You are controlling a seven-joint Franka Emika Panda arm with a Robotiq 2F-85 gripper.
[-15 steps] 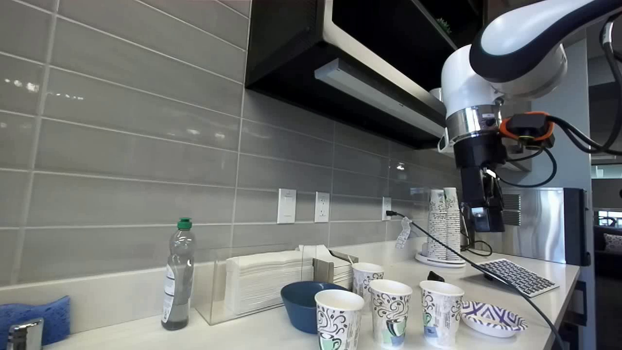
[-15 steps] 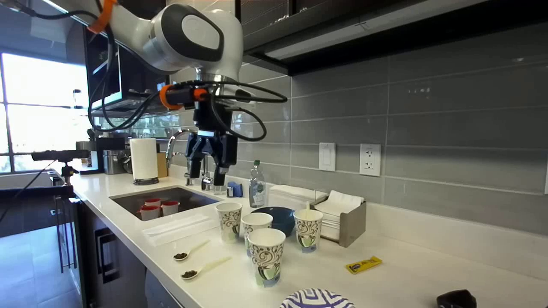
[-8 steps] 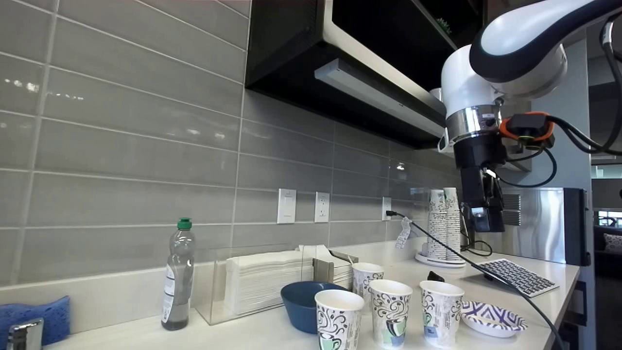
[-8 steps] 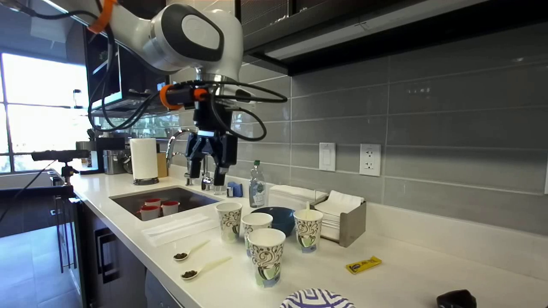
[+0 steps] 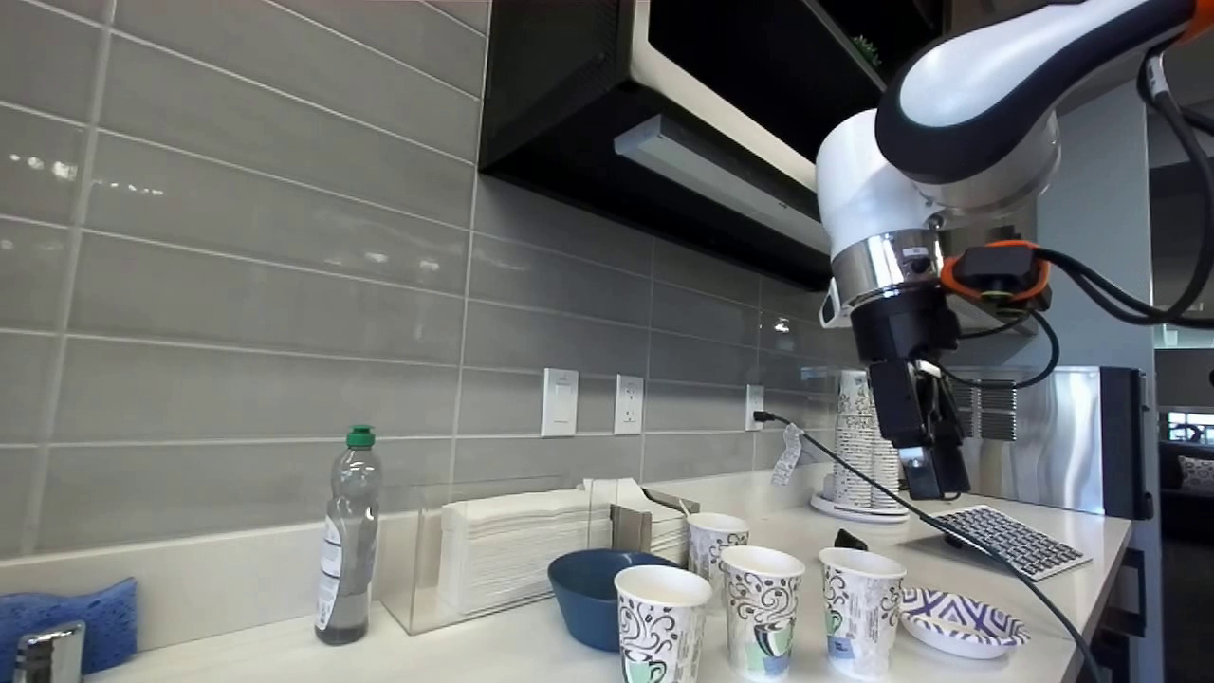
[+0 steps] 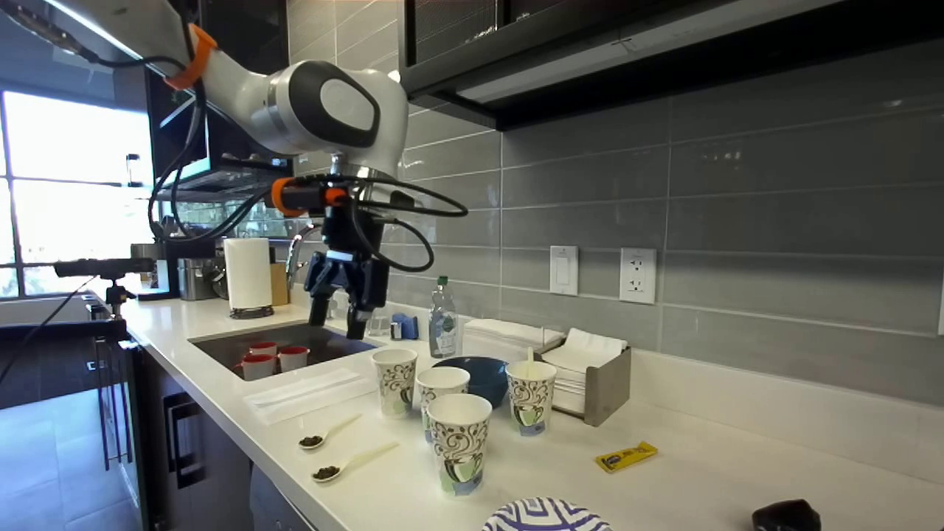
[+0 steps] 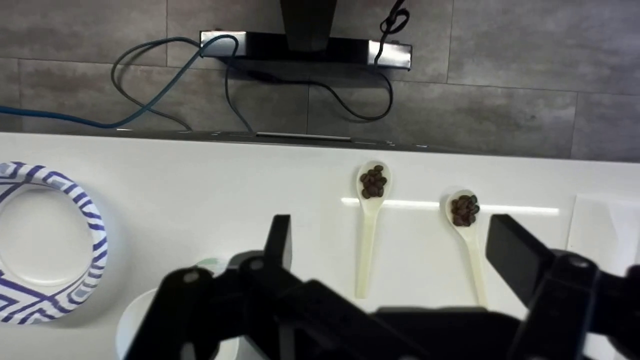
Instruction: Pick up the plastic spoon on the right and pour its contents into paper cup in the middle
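Note:
Two pale plastic spoons with dark beans in their bowls lie on the white counter. In the wrist view the left spoon (image 7: pixel 366 240) and the right spoon (image 7: pixel 472 250) lie side by side; in an exterior view they are a nearer spoon (image 6: pixel 361 459) and a farther spoon (image 6: pixel 341 425). Three patterned paper cups stand in a row; the middle paper cup (image 5: pixel 763 612) is partly hidden in an exterior view (image 6: pixel 441 380). My gripper (image 5: pixel 934 479) is open and empty, well above the counter (image 6: pixel 338 318). In the wrist view its fingers (image 7: pixel 394 245) frame both spoons from above.
A dark blue bowl (image 5: pixel 593 602) and a further cup (image 6: pixel 529 409) holding a stick stand behind the row. A patterned paper bowl (image 7: pixel 95 220) is at the left in the wrist view. A soap bottle (image 5: pixel 346 550), napkin holder (image 6: pixel 608 387), yellow packet (image 6: pixel 625 457) and sink (image 6: pixel 324 339) are nearby.
The arm and open gripper have moved down, and shifted to the left in both exterior views, with a slight tilt. The spoons and cups have not moved.

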